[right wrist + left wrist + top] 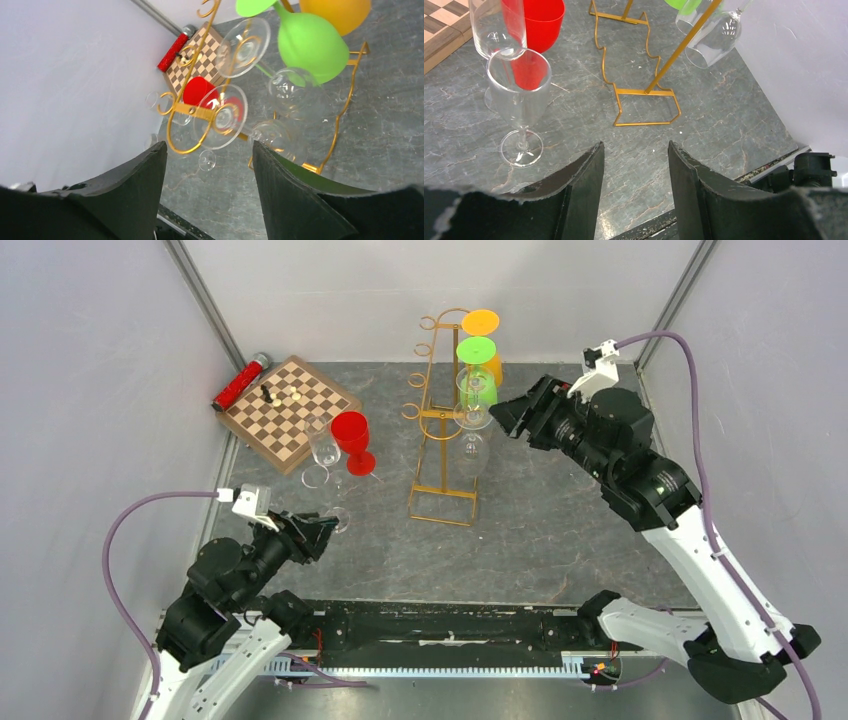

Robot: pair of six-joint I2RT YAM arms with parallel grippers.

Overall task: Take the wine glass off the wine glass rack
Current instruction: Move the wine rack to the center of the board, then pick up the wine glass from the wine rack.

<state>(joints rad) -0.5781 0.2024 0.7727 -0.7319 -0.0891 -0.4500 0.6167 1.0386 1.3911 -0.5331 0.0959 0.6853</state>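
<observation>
Evidently unfinished: four glasses hang on the wine glass rack, and the right gripper, open and empty, sits near a clear wine glass.

No text, brand, number or sign is legible in any view. The red glittery cylinder with a silver cap, beside the brown-and-cream wooden chessboard, is too small to read — any label on it cannot be made out — and the tall gold wire wine glass rack looks plain.
</observation>
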